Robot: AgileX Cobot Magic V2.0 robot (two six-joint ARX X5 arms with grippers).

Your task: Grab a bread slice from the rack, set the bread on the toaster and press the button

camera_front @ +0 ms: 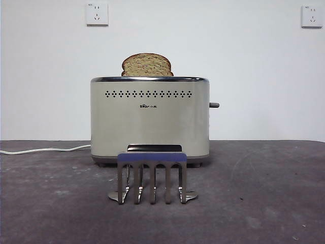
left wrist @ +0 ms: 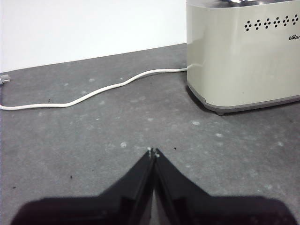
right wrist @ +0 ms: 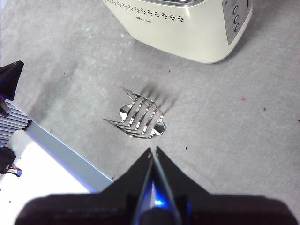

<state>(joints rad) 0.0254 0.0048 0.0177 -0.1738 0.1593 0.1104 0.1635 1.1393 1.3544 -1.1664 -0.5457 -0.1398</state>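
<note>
The slice of bread (camera_front: 147, 65) stands in the toaster's slot, its domed top showing above the chrome rim. The cream toaster (camera_front: 150, 119) stands mid-table; it also shows in the left wrist view (left wrist: 243, 56) and the right wrist view (right wrist: 183, 23). The button (camera_front: 214, 105) sticks out of its right side wall. The metal rack (camera_front: 152, 175) stands empty in front of the toaster, also in the right wrist view (right wrist: 140, 117). My left gripper (left wrist: 153, 152) is shut and empty, low over the table beside the toaster. My right gripper (right wrist: 153, 151) is shut and empty, high above the rack.
A white cord (camera_front: 45, 150) runs left from the toaster across the dark grey table (camera_front: 254, 203); it also shows in the left wrist view (left wrist: 93, 91). A white wall with two sockets (camera_front: 97, 14) stands behind. The table's edge and white gear (right wrist: 42, 178) show in the right wrist view.
</note>
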